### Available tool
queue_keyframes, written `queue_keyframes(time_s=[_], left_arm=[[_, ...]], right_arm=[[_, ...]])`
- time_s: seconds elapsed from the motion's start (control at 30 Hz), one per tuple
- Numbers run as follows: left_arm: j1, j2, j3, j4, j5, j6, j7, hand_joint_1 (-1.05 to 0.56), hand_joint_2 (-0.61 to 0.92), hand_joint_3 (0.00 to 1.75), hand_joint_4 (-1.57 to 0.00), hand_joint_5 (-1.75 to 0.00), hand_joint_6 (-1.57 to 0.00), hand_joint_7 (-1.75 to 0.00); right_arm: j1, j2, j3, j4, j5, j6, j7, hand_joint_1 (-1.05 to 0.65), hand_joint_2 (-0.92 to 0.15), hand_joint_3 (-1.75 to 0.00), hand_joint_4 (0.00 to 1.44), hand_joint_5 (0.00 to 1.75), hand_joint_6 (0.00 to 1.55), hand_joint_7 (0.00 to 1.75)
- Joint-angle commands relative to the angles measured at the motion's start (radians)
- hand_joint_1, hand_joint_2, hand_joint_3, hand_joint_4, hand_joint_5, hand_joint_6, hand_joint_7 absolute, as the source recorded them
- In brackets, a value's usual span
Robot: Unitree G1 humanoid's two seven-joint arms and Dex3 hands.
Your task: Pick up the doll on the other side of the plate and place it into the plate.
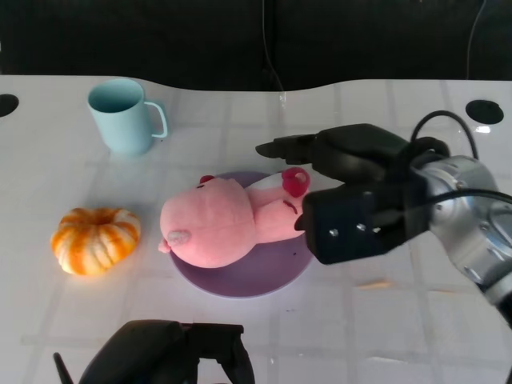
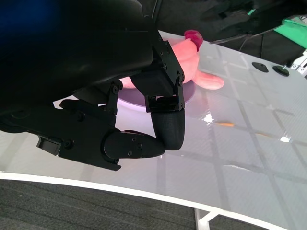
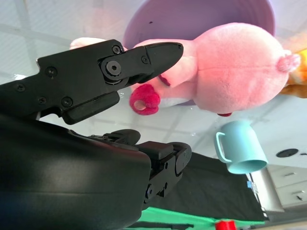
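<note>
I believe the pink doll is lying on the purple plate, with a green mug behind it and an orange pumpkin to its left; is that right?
Nearly: the mug is light blue, not green, as the head view shows. The pink doll does lie on the purple plate, with the orange pumpkin to its left.

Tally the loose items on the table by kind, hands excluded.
Pink plush doll: 1
Purple plate: 1
Light blue mug: 1
Orange pumpkin: 1
Total: 4
</note>
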Motion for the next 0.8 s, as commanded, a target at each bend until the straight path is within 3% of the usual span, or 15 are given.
queue_keyframes(time_s=[0.03, 0.23, 0.33, 0.47, 0.53, 0.6, 0.63, 0.77, 0.8], left_arm=[[-0.006, 0.002, 0.0, -0.004, 0.006, 0.011, -0.002, -0.29, 0.92, 0.34, -0.66, -1.5, -0.73, -1.03], [-0.021, -0.005, -0.015, -0.003, 0.022, 0.02, -0.002, -0.27, 0.92, 0.33, -0.68, -1.48, -0.74, -1.02], [-0.029, -0.011, -0.023, -0.013, 0.035, 0.036, -0.008, -0.28, 0.92, 0.33, -0.68, -1.47, -0.74, -1.02], [-0.042, -0.017, -0.031, -0.024, 0.053, 0.054, -0.015, -0.28, 0.92, 0.32, -0.69, -1.47, -0.75, -1.02], [-0.05, -0.019, -0.032, -0.024, 0.046, 0.061, -0.02, -0.28, 0.92, 0.32, -0.69, -1.47, -0.75, -1.02], [-0.054, -0.02, -0.03, -0.018, 0.035, 0.058, -0.017, -0.28, 0.92, 0.32, -0.7, -1.46, -0.76, -1.03], [-0.056, -0.018, -0.027, -0.016, 0.032, 0.056, -0.016, -0.28, 0.92, 0.32, -0.7, -1.45, -0.76, -1.03], [-0.058, -0.006, -0.016, -0.012, 0.024, 0.05, -0.018, -0.29, 0.92, 0.32, -0.71, -1.45, -0.76, -1.05], [-0.057, -0.003, -0.013, -0.01, 0.02, 0.048, -0.019, -0.29, 0.92, 0.32, -0.71, -1.45, -0.75, -1.05]], right_arm=[[0.078, -0.049, -0.08, -0.116, 0.074, 0.01, 0.016, -0.75, -0.92, -0.14, 0.27, 0.17, 0.22, 0.03], [0.236, -0.109, -0.202, -0.321, 0.166, 0.019, 0.016, -0.69, -0.92, -0.12, 0.39, 0.25, 0.3, 0.05], [0.341, -0.131, -0.265, -0.387, 0.194, -0.032, -0.037, -0.61, -0.92, -0.13, 0.47, 0.31, 0.39, 0.09], [0.465, -0.142, -0.333, -0.428, 0.225, -0.098, -0.101, -0.41, -0.91, -0.05, 0.6, 0.43, 0.58, 0.17], [0.522, -0.15, -0.363, -0.439, 0.232, -0.128, -0.124, -0.27, -0.9, -0.02, 0.68, 0.63, 0.72, 0.18], [0.569, -0.149, -0.389, -0.444, 0.251, -0.151, -0.144, -0.1, -0.9, -0.01, 0.68, 1.21, 0.89, 0.2], [0.588, -0.148, -0.4, -0.447, 0.263, -0.158, -0.147, -0.06, -0.9, -0.01, 0.68, 1.31, 0.92, 0.2], [0.66, -0.159, -0.429, -0.486, 0.296, -0.156, -0.132, 0.0, -0.9, -0.14, 0.77, 1.26, 1.05, 0.31], [0.675, -0.16, -0.432, -0.501, 0.3, -0.146, -0.127, 0.02, -0.8, -0.38, 0.8, 1.28, 1.04, 0.44]])
